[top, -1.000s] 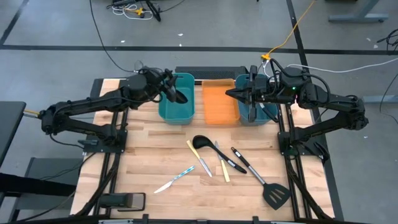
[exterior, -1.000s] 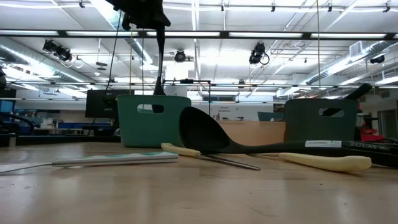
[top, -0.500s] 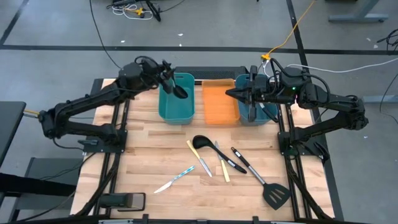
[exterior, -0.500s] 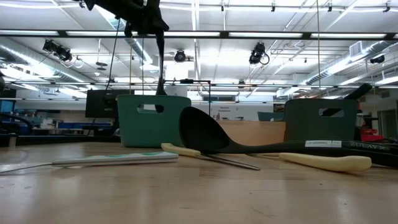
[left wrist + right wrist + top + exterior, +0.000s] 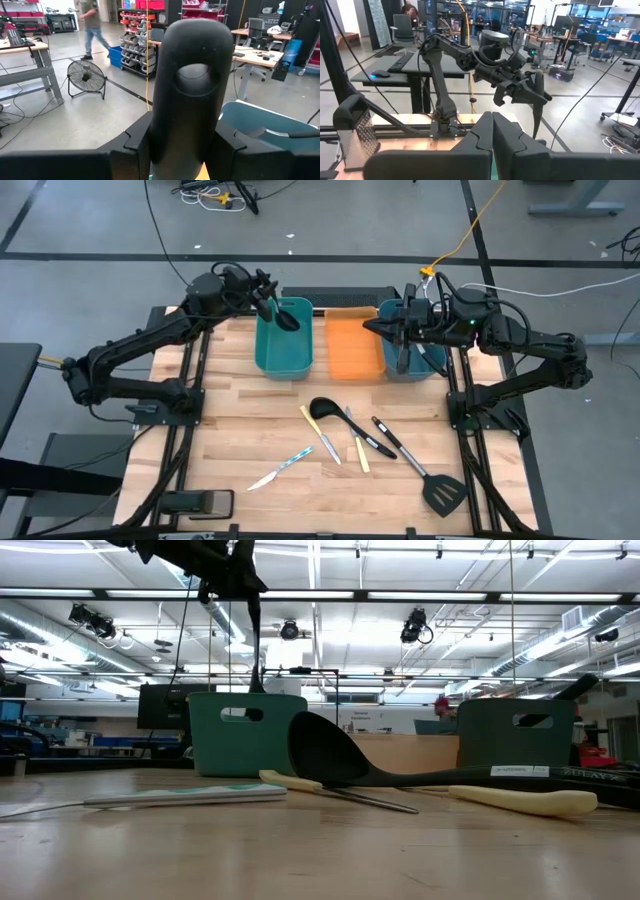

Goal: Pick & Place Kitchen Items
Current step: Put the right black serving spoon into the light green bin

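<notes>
table [image 5: 230,430] | bins [image 5: 284,352] | tray [image 5: 348,350] | ladle [image 5: 333,412] | knives [image 5: 282,468] | spatula [image 5: 432,480]

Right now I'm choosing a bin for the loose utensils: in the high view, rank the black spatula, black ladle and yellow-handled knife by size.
1. Black spatula, longest, widest blade.
2. Black ladle, somewhat shorter.
3. Yellow-handled knife, clearly smallest.
</notes>
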`<control>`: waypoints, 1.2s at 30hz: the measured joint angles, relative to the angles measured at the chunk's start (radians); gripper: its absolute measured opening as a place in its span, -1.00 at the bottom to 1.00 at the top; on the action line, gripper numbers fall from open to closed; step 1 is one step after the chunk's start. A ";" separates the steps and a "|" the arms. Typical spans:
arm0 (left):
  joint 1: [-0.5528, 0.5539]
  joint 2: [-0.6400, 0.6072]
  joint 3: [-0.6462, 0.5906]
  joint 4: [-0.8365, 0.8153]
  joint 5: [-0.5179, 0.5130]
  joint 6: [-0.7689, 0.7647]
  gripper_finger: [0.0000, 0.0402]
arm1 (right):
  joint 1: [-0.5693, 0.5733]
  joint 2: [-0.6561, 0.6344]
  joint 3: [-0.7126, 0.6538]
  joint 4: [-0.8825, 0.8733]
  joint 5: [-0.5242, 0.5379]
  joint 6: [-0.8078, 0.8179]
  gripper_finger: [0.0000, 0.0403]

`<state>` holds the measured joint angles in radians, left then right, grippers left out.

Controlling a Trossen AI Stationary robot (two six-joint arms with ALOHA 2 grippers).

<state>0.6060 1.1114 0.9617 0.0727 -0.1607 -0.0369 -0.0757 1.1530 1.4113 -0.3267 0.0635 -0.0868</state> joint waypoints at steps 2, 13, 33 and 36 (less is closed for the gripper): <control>0.000 0.014 0.000 -0.011 0.000 -0.002 -0.32 | 0.000 0.000 0.000 0.000 0.000 0.000 -0.98; 0.000 0.114 0.000 0.055 -0.002 0.027 -0.32 | 0.000 0.000 0.000 0.000 0.024 0.000 -0.98; 0.006 0.200 0.000 0.138 0.009 0.061 -0.32 | 0.000 0.000 0.000 0.005 0.035 0.015 -0.98; 0.008 0.200 0.000 0.137 0.011 0.061 -0.29 | 0.000 0.000 0.000 0.006 0.035 0.026 -0.98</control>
<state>0.6144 1.3109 0.9619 0.2095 -0.1502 0.0242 -0.0757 1.1534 1.4113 -0.3210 0.0982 -0.0612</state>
